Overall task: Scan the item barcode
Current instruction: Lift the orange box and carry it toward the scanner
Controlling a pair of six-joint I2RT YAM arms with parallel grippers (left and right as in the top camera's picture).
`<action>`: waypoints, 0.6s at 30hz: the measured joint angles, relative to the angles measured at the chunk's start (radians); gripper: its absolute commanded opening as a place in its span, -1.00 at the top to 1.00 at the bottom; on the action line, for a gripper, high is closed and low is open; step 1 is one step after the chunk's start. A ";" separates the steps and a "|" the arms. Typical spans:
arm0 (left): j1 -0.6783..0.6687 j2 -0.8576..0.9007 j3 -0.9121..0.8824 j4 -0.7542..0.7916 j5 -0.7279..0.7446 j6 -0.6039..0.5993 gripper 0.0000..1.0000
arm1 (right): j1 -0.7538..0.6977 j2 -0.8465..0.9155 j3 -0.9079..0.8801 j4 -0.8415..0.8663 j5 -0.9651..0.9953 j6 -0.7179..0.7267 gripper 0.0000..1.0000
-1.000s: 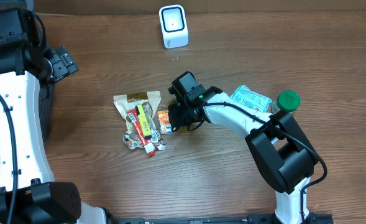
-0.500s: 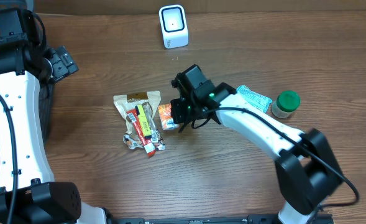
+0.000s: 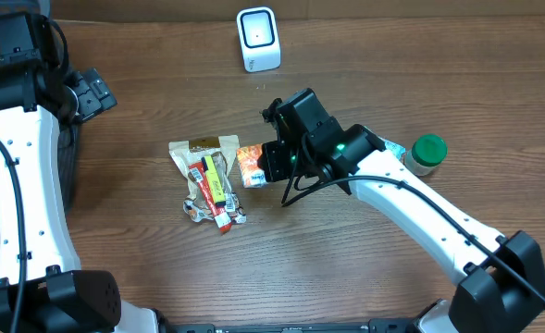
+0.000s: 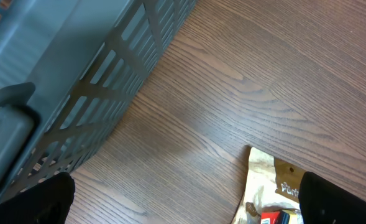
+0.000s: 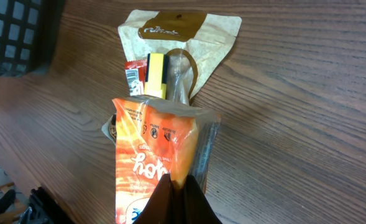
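Snack pile (image 3: 209,180) just beside orange packet (image 3: 249,166)

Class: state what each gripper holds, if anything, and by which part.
Right gripper: orange snack packet, fingers pinched on its end nearest the wrist camera. Left gripper: open, nothing held.

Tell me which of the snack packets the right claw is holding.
The orange packet, pinched at its edge by the right claw. The tan pouch and the yellow bar lie in a pile beside it, ungripped.
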 measured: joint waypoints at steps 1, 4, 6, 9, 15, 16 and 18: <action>0.000 0.000 0.000 0.000 0.000 0.000 -1.00 | 0.000 0.000 0.000 0.000 0.000 0.000 0.93; 0.000 0.000 0.000 0.000 0.000 0.000 -1.00 | -0.002 0.000 0.000 -0.006 0.000 0.000 0.93; 0.000 0.000 0.000 0.000 0.000 0.000 -1.00 | -0.005 0.000 0.000 -0.006 0.000 0.000 0.93; 0.000 0.000 0.000 0.000 0.000 0.000 -1.00 | -0.005 0.000 0.000 -0.006 0.000 0.000 0.93; 0.000 0.000 0.000 0.000 0.000 0.000 -1.00 | -0.006 0.000 0.000 0.008 -0.001 0.000 0.93; 0.000 0.000 0.000 0.000 0.000 0.000 -1.00 | -0.008 0.000 0.000 0.010 -0.001 0.000 0.93; 0.000 0.000 0.000 0.000 0.000 0.000 -1.00 | -0.025 0.000 0.000 0.010 -0.001 0.000 0.93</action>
